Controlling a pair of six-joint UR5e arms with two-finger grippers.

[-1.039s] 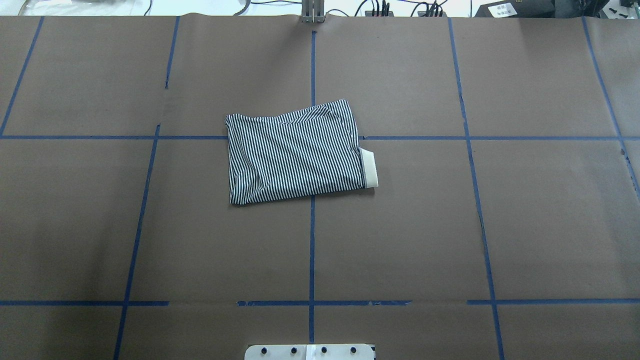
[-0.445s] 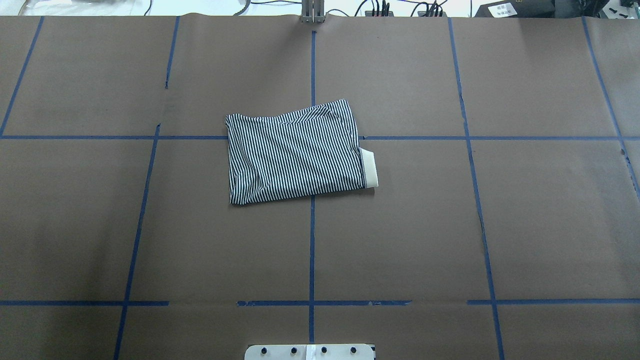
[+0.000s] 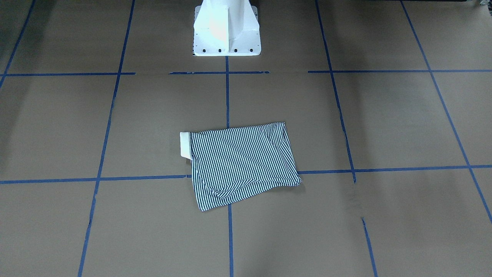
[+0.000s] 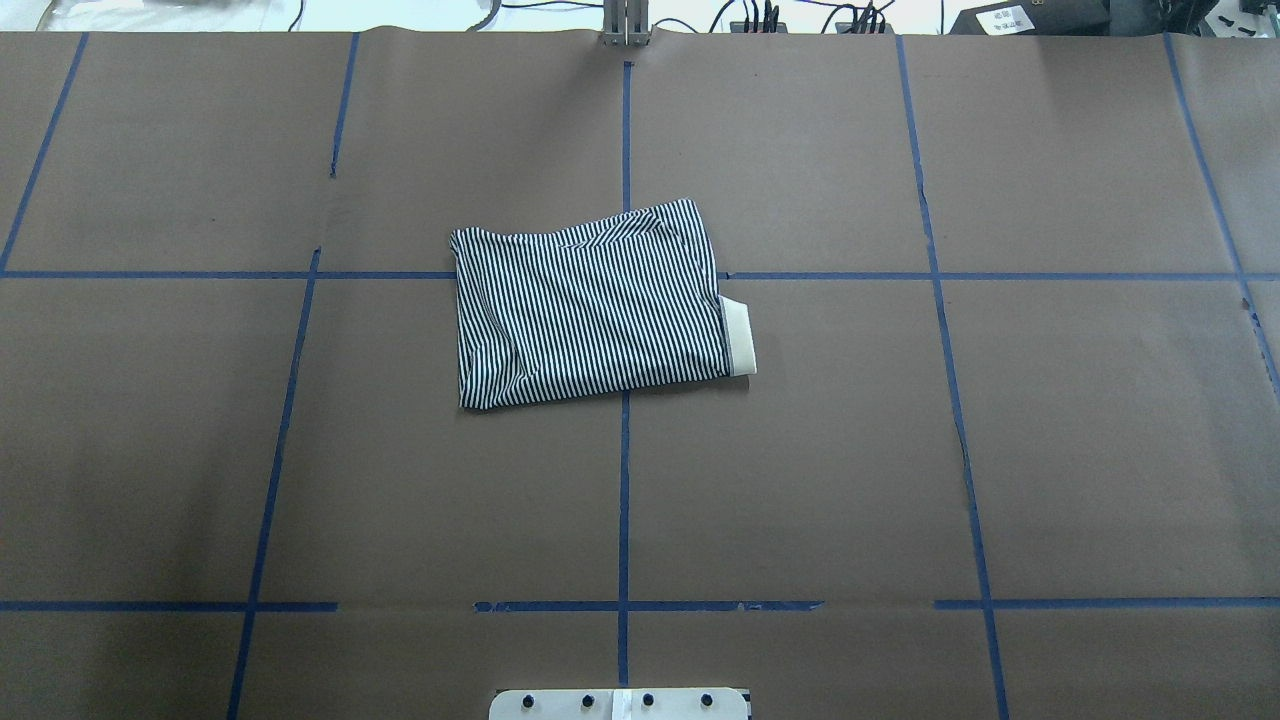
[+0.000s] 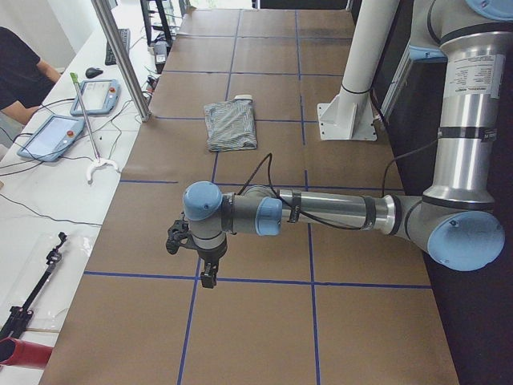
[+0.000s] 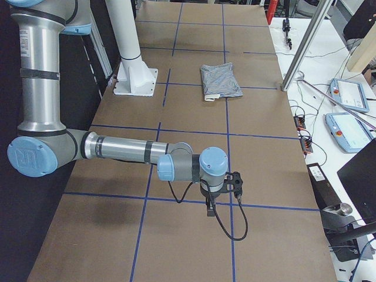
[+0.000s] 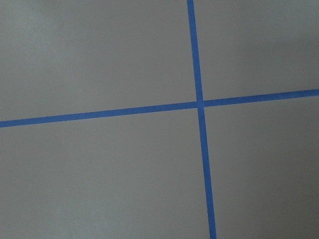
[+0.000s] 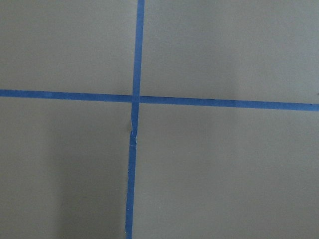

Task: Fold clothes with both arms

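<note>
Shirt [image 4: 590, 305] (folded) far from left pincer [image 5: 208, 279]

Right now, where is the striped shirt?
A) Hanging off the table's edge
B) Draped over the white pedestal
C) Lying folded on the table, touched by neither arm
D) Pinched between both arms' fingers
C: the striped shirt lies folded flat on the table, while the left arm and the right arm reach over the table well away from it.
</note>
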